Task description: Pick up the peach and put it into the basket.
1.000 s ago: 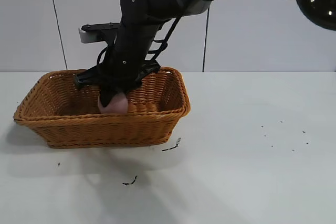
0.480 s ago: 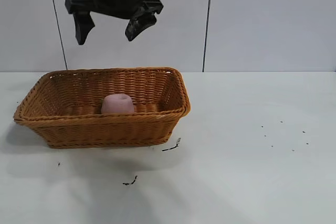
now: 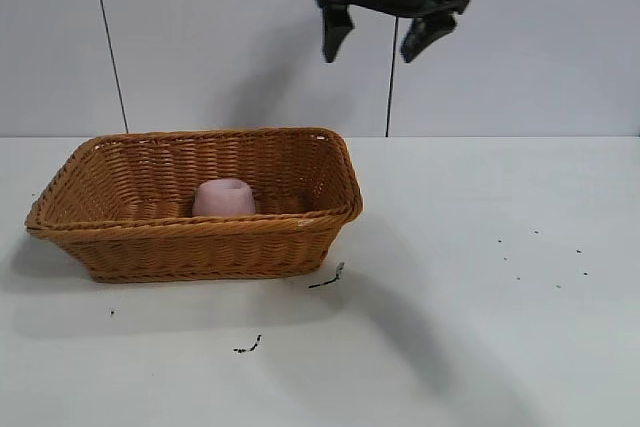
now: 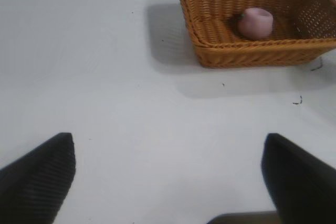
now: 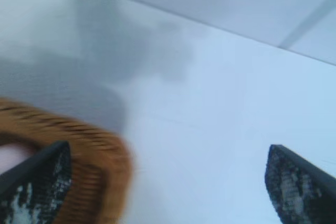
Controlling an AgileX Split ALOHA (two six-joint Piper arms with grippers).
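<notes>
The pale-pink peach (image 3: 223,197) lies inside the orange-brown wicker basket (image 3: 300,222) at the table's left; both also show in the left wrist view, the peach (image 4: 255,23) in the basket (image 4: 210,51). My right gripper (image 3: 377,44) hangs high above the table, to the right of the basket, open and empty. In the right wrist view its fingers (image 5: 299,182) are spread wide, with a blurred corner of the basket (image 5: 100,171) below. My left gripper (image 4: 168,174) is open and empty, far from the basket, and out of the exterior view.
The white table (image 3: 480,327) stretches to the right and front of the basket. Small dark specks (image 3: 248,347) lie on it in front of the basket and at the right (image 3: 545,257). A pale wall stands behind.
My right gripper let go of the peach in the basket, rose, and has moved right, away from above the basket. The peach stays in the basket.
</notes>
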